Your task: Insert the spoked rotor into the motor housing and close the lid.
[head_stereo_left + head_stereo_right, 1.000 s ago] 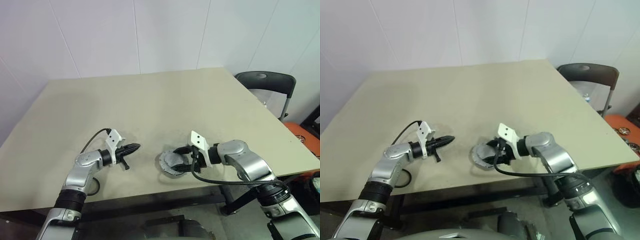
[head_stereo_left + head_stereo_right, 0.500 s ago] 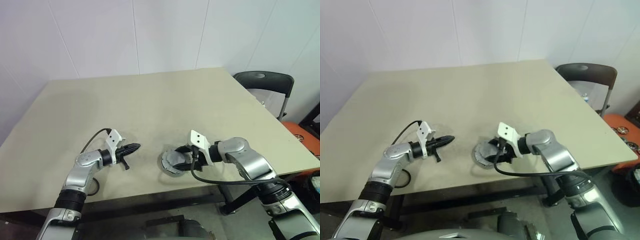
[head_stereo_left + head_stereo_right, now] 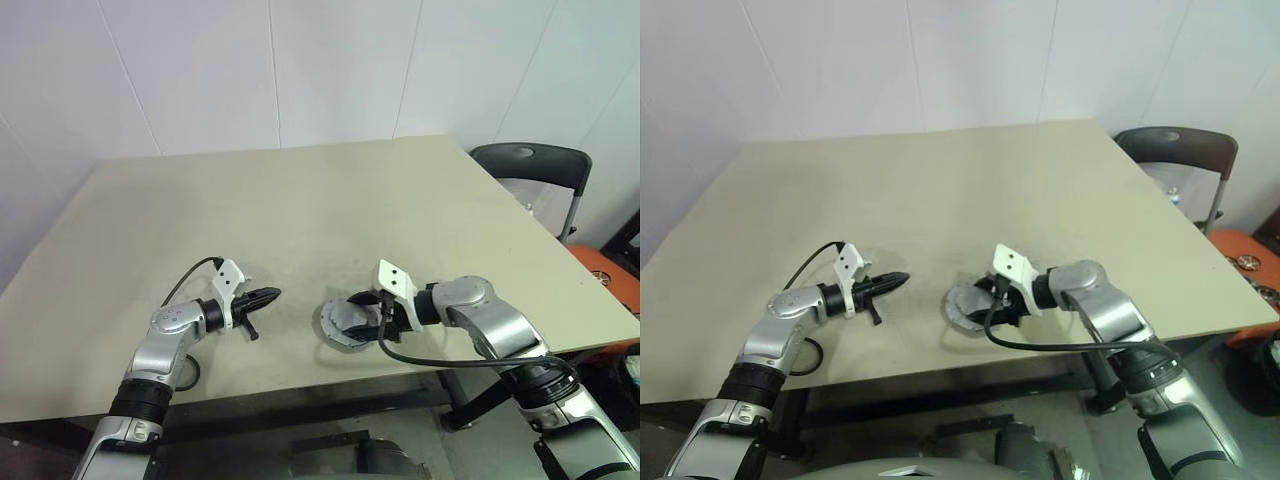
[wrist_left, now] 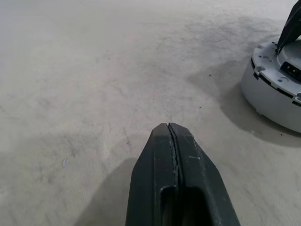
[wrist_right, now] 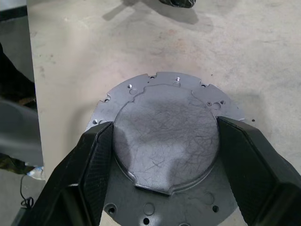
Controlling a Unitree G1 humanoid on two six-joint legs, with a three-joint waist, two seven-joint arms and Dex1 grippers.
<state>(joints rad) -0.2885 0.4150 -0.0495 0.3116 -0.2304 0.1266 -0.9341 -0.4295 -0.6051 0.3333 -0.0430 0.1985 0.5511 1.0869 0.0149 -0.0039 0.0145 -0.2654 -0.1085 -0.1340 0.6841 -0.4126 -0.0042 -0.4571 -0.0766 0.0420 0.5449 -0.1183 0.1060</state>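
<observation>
Two right gripper [image 5: 164,155] fingers [image 5: 91,162] flank grey lid [image 5: 167,136] sides, touching.

One table [image 3: 300,200], one lidded motor housing [image 3: 345,325], one chair [image 3: 535,170], two grippers

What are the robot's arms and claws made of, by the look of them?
Each arm has rounded silver-grey shells with black joints. The left claw and right claw each have two black, tapered fingers. A white angular bracket sits at each wrist, and a black cable loops from it.
</observation>
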